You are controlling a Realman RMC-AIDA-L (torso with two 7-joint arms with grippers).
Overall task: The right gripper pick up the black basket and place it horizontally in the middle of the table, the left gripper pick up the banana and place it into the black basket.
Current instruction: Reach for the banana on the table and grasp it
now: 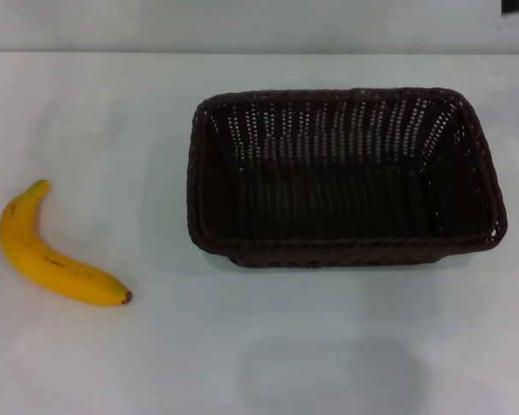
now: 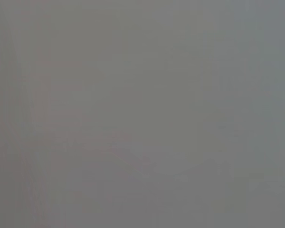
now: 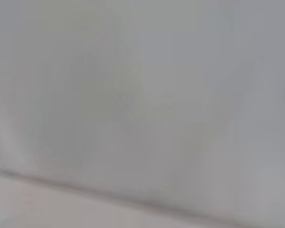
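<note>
Yellow, with a greenish stem tip and a dark blossom end, the banana (image 1: 50,256) is seen lying flat on the white surface (image 1: 112,112) at the left of the head view. Its long axis is set on a diagonal: the stem end is pointed toward the far left, the blossom end toward the near side and toward the middle of the surface. The curve is bowed outward toward the near-left edge. A few small brown marks are carried along its flank.

The black basket (image 1: 476,164) is placed upright to the right of the banana and well apart from it, with its open mouth facing up. Its long axis is laid across the view, left to right, roughly parallel to the far edge of the surface. The braided rim and the open-weave slanted walls are shown in full, and nothing is seen inside it. The basket is set right of the middle, so that its right rim is brought near the right border of the head view.

Bare surface is left between banana and basket, along the whole near side, and in a band behind the basket up to the far edge.

Neither the left tool nor the right tool is shown in any view, so whether either is released or clenched cannot be told. Only a plain, featureless grey field is given by the left wrist view; in the right one, a grey field is crossed near the bottom by a faint slanted edge.
</note>
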